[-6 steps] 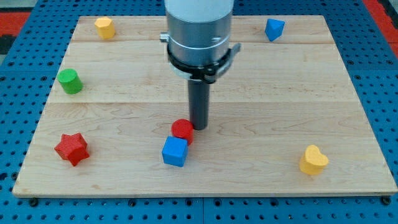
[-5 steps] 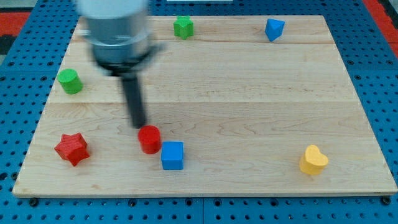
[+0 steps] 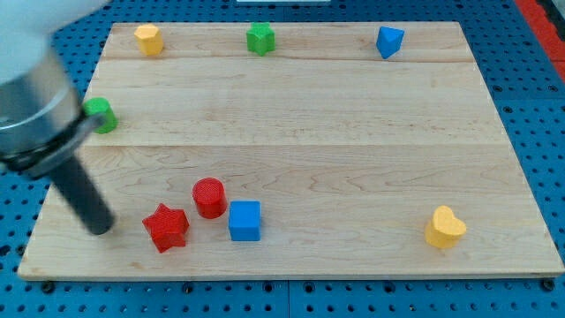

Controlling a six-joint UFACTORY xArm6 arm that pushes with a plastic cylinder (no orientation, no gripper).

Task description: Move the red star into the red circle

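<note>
Touching nothing, my tip (image 3: 100,227) beside red star (image 3: 166,227)

8 blocks on table (image 3: 353,132): 2 red – red star (image 3: 166,227), red cylinder (image 3: 209,197); 2 blue – blue cube (image 3: 244,221), blue block (image 3: 389,41); 2 green – green cylinder (image 3: 102,115), green block (image 3: 260,38); 2 yellow – yellow heart (image 3: 445,227), yellow block (image 3: 148,39)

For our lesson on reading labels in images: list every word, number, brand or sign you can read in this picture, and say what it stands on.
There is none to read. The wooden board, the blue pegboard under it, the arm and my tip carry no print. The blocks, such as the red star, red circle and blue cube, show only plain colour.
</note>
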